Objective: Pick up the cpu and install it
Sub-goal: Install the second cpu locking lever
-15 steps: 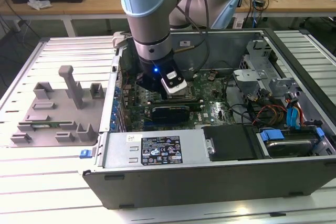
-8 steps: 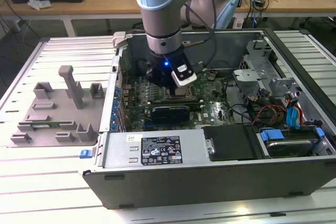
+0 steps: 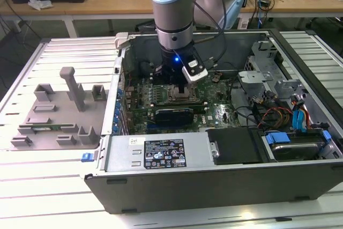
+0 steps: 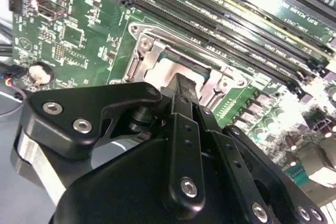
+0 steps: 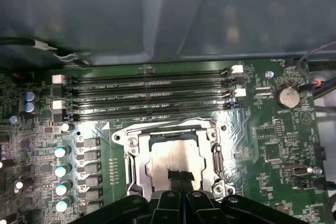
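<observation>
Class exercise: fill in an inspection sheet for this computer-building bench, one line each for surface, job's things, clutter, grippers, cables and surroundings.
Surface: pale slatted table carrying an open computer case.
Job's things: cpu, shiny silver, lies inside the socket frame on the green board.
Clutter: grey holder tray on the exterior view's left of the case.
Grippers: gripper is down over the cpu; it is shut and holds nothing.
Cables: coloured bundle inside the case, on the exterior view's right.
Surroundings: wooden bench behind.

Open grey metal computer case [image 3: 225,178] around the jaws, green motherboard [image 5: 273,145] beneath them, black memory slots [image 5: 152,98] just beyond, grey plastic fixture tray [image 3: 53,116] well apart on pale slatted bench [image 3: 43,186]
</observation>
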`<state>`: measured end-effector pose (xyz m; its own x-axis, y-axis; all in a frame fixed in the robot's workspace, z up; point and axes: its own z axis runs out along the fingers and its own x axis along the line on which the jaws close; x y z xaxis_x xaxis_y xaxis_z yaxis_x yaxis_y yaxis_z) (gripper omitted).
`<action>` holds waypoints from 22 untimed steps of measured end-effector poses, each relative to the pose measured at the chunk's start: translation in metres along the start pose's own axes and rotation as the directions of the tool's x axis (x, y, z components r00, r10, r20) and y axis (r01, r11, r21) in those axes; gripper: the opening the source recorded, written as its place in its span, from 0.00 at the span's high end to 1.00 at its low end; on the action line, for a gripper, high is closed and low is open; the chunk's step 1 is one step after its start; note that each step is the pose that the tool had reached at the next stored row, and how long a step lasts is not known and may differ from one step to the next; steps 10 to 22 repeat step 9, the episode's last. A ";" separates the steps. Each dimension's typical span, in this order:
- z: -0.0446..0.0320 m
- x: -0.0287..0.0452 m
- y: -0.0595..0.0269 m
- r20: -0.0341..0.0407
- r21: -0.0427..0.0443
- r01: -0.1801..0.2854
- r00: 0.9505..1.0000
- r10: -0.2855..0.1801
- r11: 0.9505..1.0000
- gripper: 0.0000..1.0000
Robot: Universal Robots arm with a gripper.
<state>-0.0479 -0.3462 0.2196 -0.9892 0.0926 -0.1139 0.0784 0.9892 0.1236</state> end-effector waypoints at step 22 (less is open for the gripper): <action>-0.0040 -0.0004 0.0010 0.000 0.000 0.000 1.000 0.000 1.000 0.89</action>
